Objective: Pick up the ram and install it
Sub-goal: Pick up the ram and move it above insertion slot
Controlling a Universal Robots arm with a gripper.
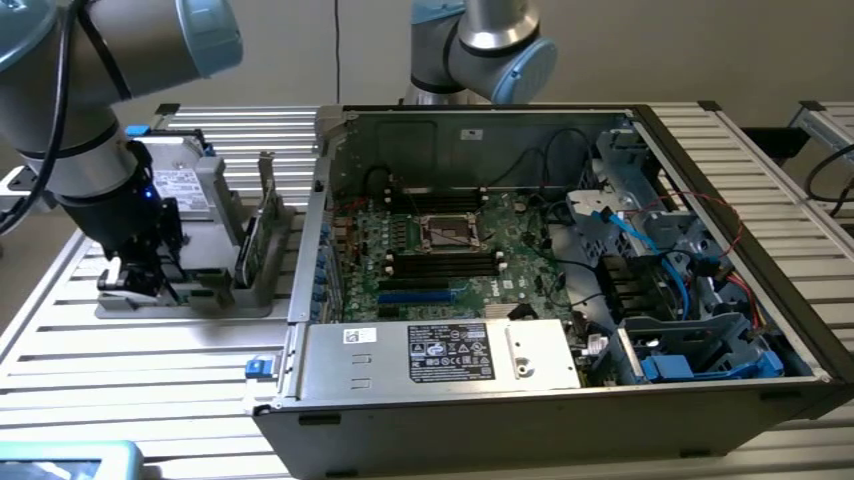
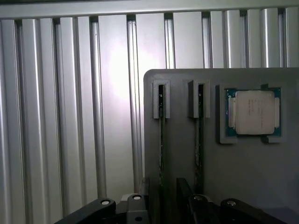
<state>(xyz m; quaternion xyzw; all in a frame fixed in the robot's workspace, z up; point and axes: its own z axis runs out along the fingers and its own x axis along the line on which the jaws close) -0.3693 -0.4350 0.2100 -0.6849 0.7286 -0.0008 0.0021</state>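
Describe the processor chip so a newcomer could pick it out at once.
Find the grey holder on the slatted metal table, beside the open computer case. In its square recess sits the processor chip. Unlike the two thin ram sticks edge-on in slots beside it, it is flat, square, silver-topped, green-edged.

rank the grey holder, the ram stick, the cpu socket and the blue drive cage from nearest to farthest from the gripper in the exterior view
From the gripper:
1. grey holder: right beneath it, on the exterior view's left.
2. ram stick: upright in the holder, along its near edge.
3. cpu socket: mid-board inside the case.
4. blue drive cage: the case's near right corner.
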